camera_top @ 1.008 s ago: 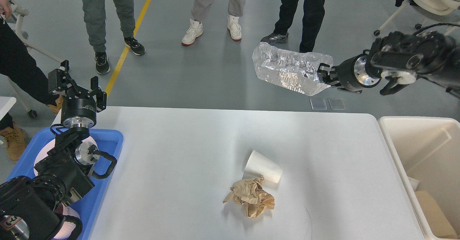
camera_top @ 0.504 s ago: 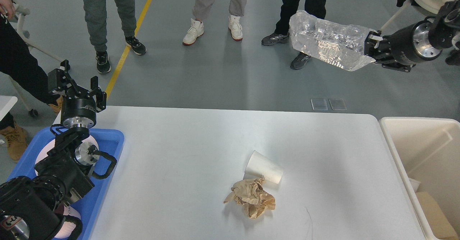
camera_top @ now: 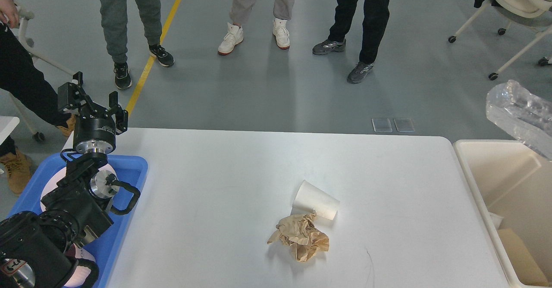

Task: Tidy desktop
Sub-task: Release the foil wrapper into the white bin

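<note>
The clear plastic bag (camera_top: 522,115) at 3 o'clock runs off the right edge, so whatever's holding it is out of shot. Cream bin (camera_top: 478,184) is chopped off too. My left arm hides most of the blue tray (camera_top: 129,167) at 8 o'clock.

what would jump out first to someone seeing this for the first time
A tipped white paper cup and a crumpled brown paper wad lie touching near the middle of the white desktop. At the right edge, a clear plastic package hangs above the cream bin.

Lab floor: yellow line (camera_top: 157,48); onlookers' legs (camera_top: 258,12); wheeled chair (camera_top: 515,3).
</note>
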Robot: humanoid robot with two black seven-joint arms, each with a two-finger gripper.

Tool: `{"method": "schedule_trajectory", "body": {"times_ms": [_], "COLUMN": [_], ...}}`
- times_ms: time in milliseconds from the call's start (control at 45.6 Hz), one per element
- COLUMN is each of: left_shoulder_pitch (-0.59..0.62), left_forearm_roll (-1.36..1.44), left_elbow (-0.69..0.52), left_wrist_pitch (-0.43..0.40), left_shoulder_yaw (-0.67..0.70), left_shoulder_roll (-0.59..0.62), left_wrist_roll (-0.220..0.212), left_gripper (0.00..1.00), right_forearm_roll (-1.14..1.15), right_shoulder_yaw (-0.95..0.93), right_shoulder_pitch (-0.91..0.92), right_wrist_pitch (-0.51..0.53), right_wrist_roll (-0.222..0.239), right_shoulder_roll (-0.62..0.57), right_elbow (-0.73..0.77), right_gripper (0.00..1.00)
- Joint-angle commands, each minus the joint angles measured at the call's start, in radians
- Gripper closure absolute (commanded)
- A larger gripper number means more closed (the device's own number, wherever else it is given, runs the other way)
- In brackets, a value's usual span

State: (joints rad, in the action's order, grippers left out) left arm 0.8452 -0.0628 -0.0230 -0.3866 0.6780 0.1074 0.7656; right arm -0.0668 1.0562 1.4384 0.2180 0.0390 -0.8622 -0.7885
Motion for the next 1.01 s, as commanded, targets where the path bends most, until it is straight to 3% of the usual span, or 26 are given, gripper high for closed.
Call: {"method": "schedule_trajectory", "body": {"times_ms": [0, 175, 197, 307, 417, 702, 811, 987], "left_shoulder_pitch": [0.0, 0.0, 0.0, 0.0, 0.0, 0.0, 0.0, 0.0], "left_forearm_roll": [0.0, 0.0, 0.0, 0.0, 0.0, 0.0, 0.0, 0.0], "left_elbow": [0.0, 0.0, 0.0, 0.0, 0.0, 0.0, 0.0, 0.0], "left_wrist_pitch": [0.0, 0.0, 0.0, 0.0, 0.0, 0.0, 0.0, 0.0], "left_shoulder_yaw": [0.0, 0.0, 0.0, 0.0, 0.0, 0.0, 0.0, 0.0], "left_shoulder_roll": [0.0, 0.0, 0.0, 0.0, 0.0, 0.0, 0.0, 0.0], "left_wrist_roll": [0.0, 0.0, 0.0, 0.0, 0.0, 0.0, 0.0, 0.0], "left_gripper": [0.04, 0.04, 0.04, 0.04, 0.04, 0.04, 0.04, 0.04], "right_forearm_roll": [-0.002, -0.002, -0.002, -0.007, -0.011, -0.016, -0.018, -0.016], "right_shoulder_yaw": [-0.042, -0.134, -0.139, -0.14, -0.143, -0.14, -0.127, -0.064], "right_shoulder_pitch": [-0.155, -0.346, -0.364, -0.458, -0.526, -0.506, -0.418, -0.189], "right_wrist_pitch": [-0.084, -0.114, -0.114, -0.132, -0.161, -0.151, -0.147, -0.144], "right_wrist_roll": [0.001, 0.002, 0.002, 0.002, 0.002, 0.002, 0.002, 0.002], "right_shoulder_roll": [-0.002, 0.02, 0.029, 0.089, 0.141, 0.176, 0.184, 0.199], "right_elbow": [0.038, 0.098, 0.11, 0.201, 0.274, 0.272, 0.239, 0.069], "right_gripper": [1.0, 1.0, 0.95, 0.62, 0.0, 0.0, 0.0, 0.0]}}
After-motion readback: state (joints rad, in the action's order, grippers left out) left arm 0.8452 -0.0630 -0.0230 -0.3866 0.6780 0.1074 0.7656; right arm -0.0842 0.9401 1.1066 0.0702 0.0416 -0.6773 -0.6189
